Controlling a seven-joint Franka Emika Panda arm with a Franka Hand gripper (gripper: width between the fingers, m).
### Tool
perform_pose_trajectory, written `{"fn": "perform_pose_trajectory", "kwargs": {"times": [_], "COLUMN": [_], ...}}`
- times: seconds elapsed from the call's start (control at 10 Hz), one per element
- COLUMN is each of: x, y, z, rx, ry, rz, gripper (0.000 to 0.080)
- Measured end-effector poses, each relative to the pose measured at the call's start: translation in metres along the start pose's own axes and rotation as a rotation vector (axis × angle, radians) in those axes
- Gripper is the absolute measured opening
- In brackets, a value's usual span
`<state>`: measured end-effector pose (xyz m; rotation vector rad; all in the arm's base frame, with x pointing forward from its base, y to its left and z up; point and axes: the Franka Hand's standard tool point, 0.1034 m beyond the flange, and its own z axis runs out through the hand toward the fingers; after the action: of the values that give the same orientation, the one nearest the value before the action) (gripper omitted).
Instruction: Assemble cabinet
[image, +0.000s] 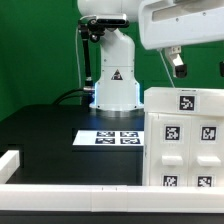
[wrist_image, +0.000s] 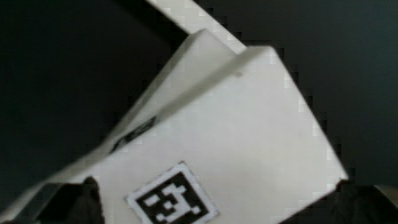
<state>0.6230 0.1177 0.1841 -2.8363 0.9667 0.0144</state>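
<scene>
The cabinet (image: 185, 140) is a large white boxy case with several black-and-white tags. It stands at the exterior view's right, close to the camera. My gripper (image: 178, 68) hangs just above its top edge, with a small gap showing between them. In the wrist view the cabinet (wrist_image: 231, 130) takes up the middle of the frame as a white slanted face with one tag. My gripper (wrist_image: 214, 215) is open, its dark fingertips (wrist_image: 63, 205) spread wide to either side of that face. It holds nothing.
The marker board (image: 110, 138) lies flat on the black table in front of the robot base (image: 115, 85). A white rail (image: 60, 170) runs along the table's front edge and up its left side. A green backdrop stands behind.
</scene>
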Motion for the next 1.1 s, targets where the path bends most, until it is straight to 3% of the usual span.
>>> {"fn": "perform_pose_trajectory", "kwargs": {"times": [0.5, 0.6, 0.9, 1.1], "x": [-0.0005, -0.0027, -0.0065, -0.0052], "y": [0.0005, 0.0012, -0.0041, -0.0024], "z": [0.0008, 0.0018, 0.0025, 0.0029], "rx": [-0.012, -0.042, -0.091, -0.092], "ry": [0.002, -0.002, -0.024, -0.030], "rz": [-0.392, -0.615, -1.045, -1.167], "gripper": [0.0649, 0.0649, 0.0649, 0.0649]}}
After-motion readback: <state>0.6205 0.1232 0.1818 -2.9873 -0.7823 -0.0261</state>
